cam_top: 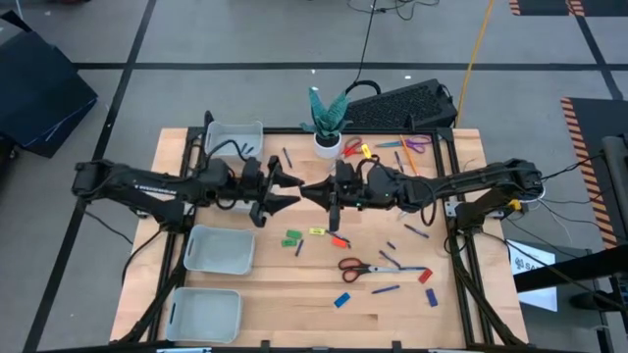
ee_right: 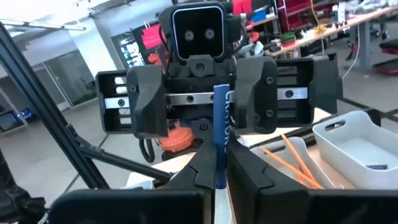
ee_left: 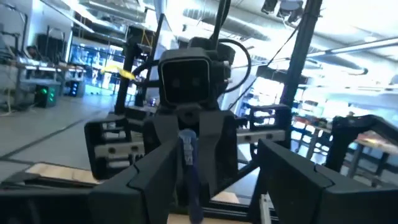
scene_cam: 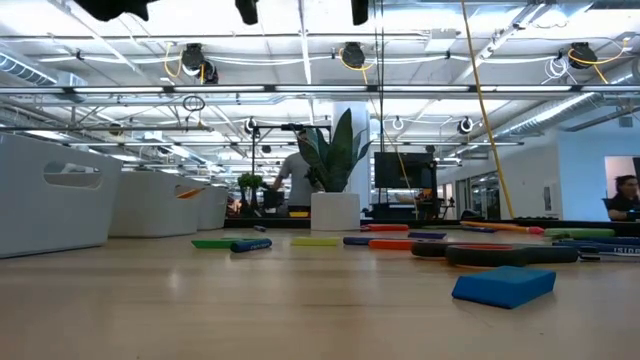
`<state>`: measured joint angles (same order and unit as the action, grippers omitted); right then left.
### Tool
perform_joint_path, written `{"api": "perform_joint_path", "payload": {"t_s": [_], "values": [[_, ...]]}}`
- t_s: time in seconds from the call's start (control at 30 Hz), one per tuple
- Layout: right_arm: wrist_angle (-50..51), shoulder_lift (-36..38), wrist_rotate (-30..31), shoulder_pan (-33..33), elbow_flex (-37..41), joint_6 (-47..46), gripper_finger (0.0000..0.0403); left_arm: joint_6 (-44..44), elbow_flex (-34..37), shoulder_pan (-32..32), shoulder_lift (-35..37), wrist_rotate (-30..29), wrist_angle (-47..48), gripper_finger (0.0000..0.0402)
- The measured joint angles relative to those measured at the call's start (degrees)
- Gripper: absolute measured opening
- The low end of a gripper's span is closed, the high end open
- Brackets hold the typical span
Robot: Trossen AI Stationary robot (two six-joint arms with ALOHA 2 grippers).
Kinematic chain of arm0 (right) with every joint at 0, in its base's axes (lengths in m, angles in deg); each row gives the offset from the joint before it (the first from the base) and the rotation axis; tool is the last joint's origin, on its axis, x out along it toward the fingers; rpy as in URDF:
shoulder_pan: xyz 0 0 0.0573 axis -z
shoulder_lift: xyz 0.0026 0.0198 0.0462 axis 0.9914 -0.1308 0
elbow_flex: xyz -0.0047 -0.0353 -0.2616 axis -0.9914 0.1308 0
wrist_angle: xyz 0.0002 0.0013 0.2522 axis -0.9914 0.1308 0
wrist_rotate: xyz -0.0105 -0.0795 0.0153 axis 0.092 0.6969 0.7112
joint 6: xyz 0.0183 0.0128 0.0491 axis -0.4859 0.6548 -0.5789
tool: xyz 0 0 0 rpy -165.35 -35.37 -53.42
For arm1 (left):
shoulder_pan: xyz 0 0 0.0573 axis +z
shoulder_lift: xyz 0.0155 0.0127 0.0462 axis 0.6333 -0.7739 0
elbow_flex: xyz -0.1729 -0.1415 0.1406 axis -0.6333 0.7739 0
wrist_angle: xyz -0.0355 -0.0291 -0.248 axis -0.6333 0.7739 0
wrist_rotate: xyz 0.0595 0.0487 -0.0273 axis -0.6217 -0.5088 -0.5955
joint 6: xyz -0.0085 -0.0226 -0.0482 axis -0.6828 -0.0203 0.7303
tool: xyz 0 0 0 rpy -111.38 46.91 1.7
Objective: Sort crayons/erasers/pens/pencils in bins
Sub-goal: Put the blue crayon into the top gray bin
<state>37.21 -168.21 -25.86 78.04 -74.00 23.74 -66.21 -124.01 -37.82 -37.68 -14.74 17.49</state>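
Crayon (ee_right: 222,134) held up mid-air between the two arms, above the table middle.

Right gripper (cam_top: 312,189) is pinched on the crayon, left gripper (cam_top: 290,188) faces it with fingers spread wide, right up close. Pencils (ee_right: 293,160) sit in a bin (ee_right: 357,144); erasers (cam_top: 292,238) and scissors (cam_top: 355,267) lie scattered on the table (cam_top: 294,294).

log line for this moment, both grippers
handover mid-air | right gripper shut on crayon | left gripper open around crayon | bins waiting
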Motion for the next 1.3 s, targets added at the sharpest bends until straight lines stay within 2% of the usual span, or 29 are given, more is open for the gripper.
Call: {"api": "perform_joint_path", "payload": {"t_s": [0.1, 0.2, 0.53, 0.67, 0.8, 0.9, 1.03, 1.1, 1.17, 1.23, 1.3], "values": [[-1.53, -0.03, 0.02, -0.02, 0.0, 1.09, 0.0014, -0.33, -1.31, 0.39, -0.52, 0.02, 0.41, 0.0222], [-1.98, 0.0, 0.02, -0.12, -0.02, 1.66, 0.0014, -0.33, -1.84, 0.41, -0.47, 0.07, 0.76, 0.0201], [-2.71, -0.01, -0.44, -0.21, 0.0, 3.83, 0.0015, 1.25, -1.84, 0.47, -0.44, -0.22, 1.93, 0.0027], [-2.77, -0.01, -0.75, -0.54, 0.0, 5.48, 0.0036, 1.45, -1.86, 0.45, -0.44, -0.35, 2.06, 0.0023], [-1.84, 0.13, -1.33, -0.92, 0.0, 5.83, 0.0093, 1.39, -2.06, 1.32, 1.28, 0.21, 6.8, 0.0024], [0.91, 0.82, -1.05, -1.27, 0.0, 5.36, 0.0143, -1.02, -5.02, 3.49, 4.82, 1.65, 20.86, 0.0022], [10.33, 2.16, -0.26, -1.37, 0.0, 4.34, 0.0197, -8.09, -13.98, 7.62, 10.27, 1.64, 52.4, 0.0022], [15.08, 2.48, 0.21, -1.73, 0.0, 4.66, 0.0214, -10.77, -18.07, 9.58, 10.97, -1.65, 69.44, 0.0024], [18.19, 2.54, 0.62, -2.32, 0.0, 5.35, 0.0223, -11.66, -20.68, 11.57, 11.02, -5.94, 81.45, 0.0025], [20.15, 2.57, 1.79, -3.19, 0.0, 5.39, 0.0225, -10.8, -21.86, 13.85, 10.9, -8.48, 89.38, 0.0026], [22.02, 2.57, 2.06, -3.95, 0.0, 5.47, 0.0225, -9.1, -22.7, 17.0, 10.52, -9.61, 91.66, 0.0027]]}}
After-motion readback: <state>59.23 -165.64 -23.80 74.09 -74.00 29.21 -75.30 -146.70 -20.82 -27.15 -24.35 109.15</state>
